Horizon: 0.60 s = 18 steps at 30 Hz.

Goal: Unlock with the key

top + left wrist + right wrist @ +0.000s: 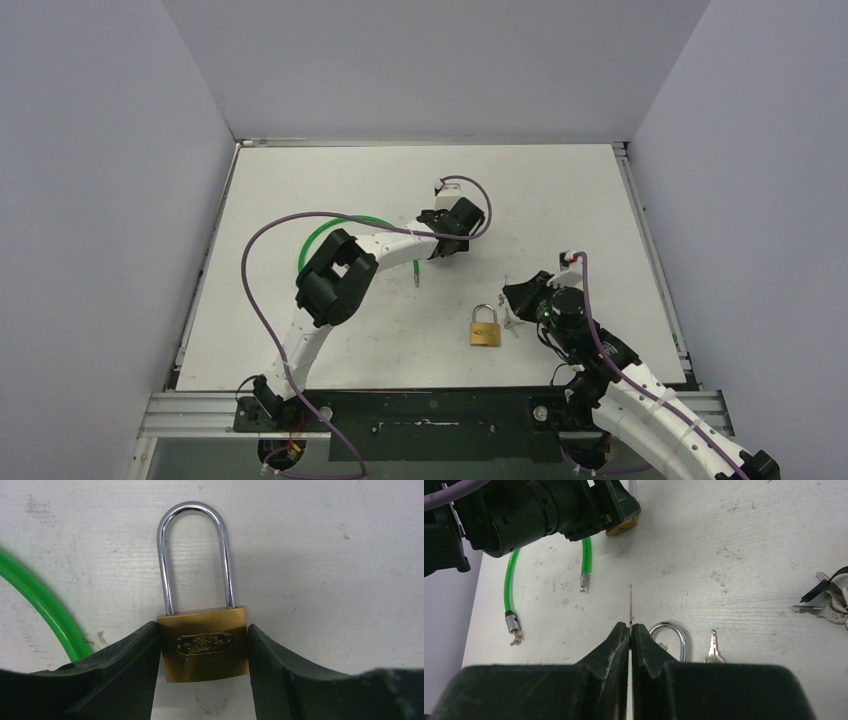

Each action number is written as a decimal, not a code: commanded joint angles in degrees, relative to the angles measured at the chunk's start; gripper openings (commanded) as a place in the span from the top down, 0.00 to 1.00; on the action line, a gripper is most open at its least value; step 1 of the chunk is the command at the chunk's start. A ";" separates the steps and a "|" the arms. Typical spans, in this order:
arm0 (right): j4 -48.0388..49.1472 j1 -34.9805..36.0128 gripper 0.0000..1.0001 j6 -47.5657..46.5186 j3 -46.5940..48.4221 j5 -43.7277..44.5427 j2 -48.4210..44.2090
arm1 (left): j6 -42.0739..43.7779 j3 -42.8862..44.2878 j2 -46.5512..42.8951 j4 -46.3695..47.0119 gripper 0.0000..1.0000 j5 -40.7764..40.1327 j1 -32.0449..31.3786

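Note:
A brass padlock (205, 645) with a steel shackle lies flat on the white table. My left gripper (202, 626) is shut on its body, with a black finger (135, 665) against each side. In the top view that gripper (455, 240) sits at the far middle and hides this lock. My right gripper (630, 626) is shut on a key (630, 605), whose thin blade sticks out past the fingertips, edge-on. A second brass padlock (485, 330) lies just left of the right gripper (515, 290); only its shackle (671, 635) shows in the right wrist view.
A green cable (330, 235) with metal ends (513, 625) loops under the left arm. A loose key (713, 647) lies beside the second padlock. A bunch of keys (829, 602) lies further right. Grey walls enclose the table on three sides.

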 commanded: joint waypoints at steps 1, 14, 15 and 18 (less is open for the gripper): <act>3.42 -0.49 1.00 -1.53 0.65 -1.93 0.13 | -0.89 -5.18 -6.20 1.04 0.81 5.90 0.58; 22.63 0.38 1.00 -2.97 -1.31 -20.97 8.63 | -10.63 -26.43 -29.85 15.67 0.90 16.49 0.79; 23.94 0.74 1.00 -2.43 -1.62 -21.38 9.39 | -11.92 -27.91 -31.21 17.05 0.90 17.04 0.83; 26.05 2.44 1.00 -1.99 -1.49 -20.87 11.87 | -15.51 -31.82 -34.36 20.73 0.91 18.86 0.92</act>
